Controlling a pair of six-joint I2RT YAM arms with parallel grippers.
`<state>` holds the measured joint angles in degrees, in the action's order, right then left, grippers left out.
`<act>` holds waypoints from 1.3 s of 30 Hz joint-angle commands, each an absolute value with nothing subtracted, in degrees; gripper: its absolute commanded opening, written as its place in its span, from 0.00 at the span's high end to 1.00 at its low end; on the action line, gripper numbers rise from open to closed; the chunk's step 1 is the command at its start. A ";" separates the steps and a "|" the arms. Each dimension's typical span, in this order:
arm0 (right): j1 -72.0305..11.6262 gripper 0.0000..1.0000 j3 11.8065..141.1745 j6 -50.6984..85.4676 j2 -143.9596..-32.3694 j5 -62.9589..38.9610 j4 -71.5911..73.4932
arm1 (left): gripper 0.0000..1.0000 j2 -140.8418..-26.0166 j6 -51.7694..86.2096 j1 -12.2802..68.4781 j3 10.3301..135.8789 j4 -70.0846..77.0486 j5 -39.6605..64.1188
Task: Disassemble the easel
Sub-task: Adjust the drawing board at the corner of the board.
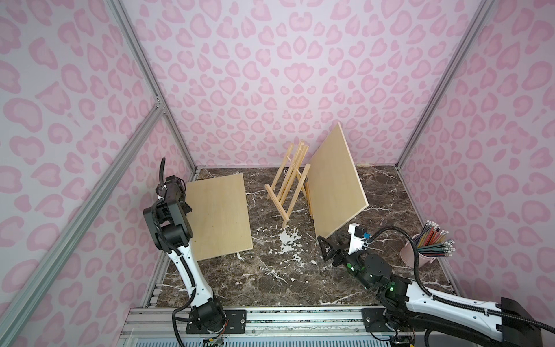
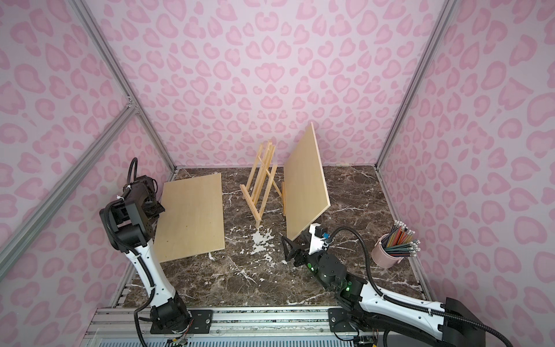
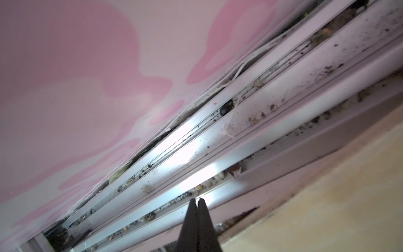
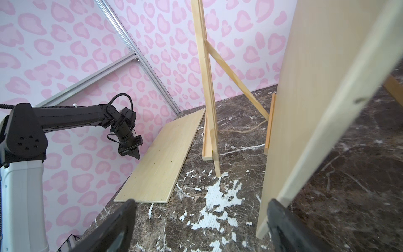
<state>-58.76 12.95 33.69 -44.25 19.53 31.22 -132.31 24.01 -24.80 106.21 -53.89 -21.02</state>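
Your easel stands up near the back of the marble table, with its legs spread. A flat board lies on the table to its left. A tilted board leans up just to its right. Your left gripper is squeezed tight with nothing in it, out past the flat board's edge by the wall. Your right gripper is spread wide, up off the table by the tilted board's near edge. That edge is close to one finger; you cannot tell if they touch. A pink cup of pencils stands at the right side.
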 commanded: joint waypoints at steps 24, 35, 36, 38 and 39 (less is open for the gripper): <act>-57.31 0.06 9.14 34.18 -38.77 22.76 34.99 | 0.98 -138.36 23.00 -19.42 116.63 -61.69 -20.37; -56.47 0.06 8.62 34.35 -38.23 22.94 35.26 | 0.98 -143.78 21.30 -15.65 125.38 -65.20 -22.24; -56.43 0.06 8.58 34.45 -38.38 22.94 35.39 | 0.98 -144.02 20.91 -15.56 125.82 -65.21 -22.15; -56.34 0.06 8.62 34.54 -38.73 22.81 35.35 | 0.98 -144.52 20.25 -15.38 126.83 -65.45 -21.83; -56.31 0.06 8.70 34.54 -38.93 22.72 35.41 | 0.98 -144.71 19.92 -15.25 127.27 -65.39 -21.38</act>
<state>-56.34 9.10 34.11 -38.63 22.26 33.28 -144.07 21.17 -15.64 126.08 -64.64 -23.83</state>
